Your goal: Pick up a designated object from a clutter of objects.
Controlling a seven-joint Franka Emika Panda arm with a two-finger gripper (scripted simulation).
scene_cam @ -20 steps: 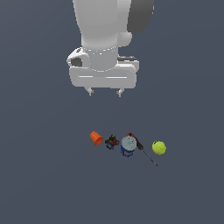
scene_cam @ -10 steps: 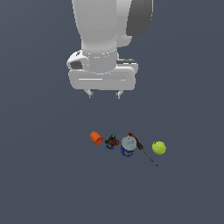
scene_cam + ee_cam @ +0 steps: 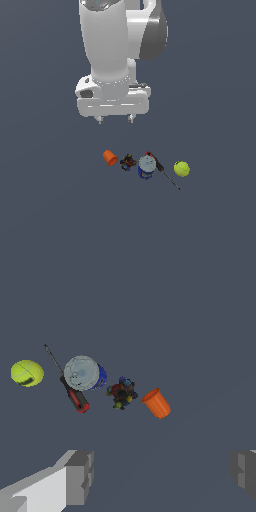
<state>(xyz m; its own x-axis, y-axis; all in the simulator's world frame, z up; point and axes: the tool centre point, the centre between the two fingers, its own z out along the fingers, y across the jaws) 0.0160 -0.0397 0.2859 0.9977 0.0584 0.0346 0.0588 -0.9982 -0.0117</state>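
Above the worktop (image 3: 45,200), your gripper (image 3: 115,120) has edged slightly lower, jaws apart and empty, well off the orange cup (image 3: 110,158).

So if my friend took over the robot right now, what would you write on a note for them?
Gripper: open, empty, hanging well above the things.
Orange cup: tipped on its side on the floor, at the exterior view's left end of the row, just apart from the small dark multicoloured object.
Next along: blue can, red-handled tool, tennis ball.
Done: nothing grasped yet.
Left: come down over the cup, close on it, lift it.
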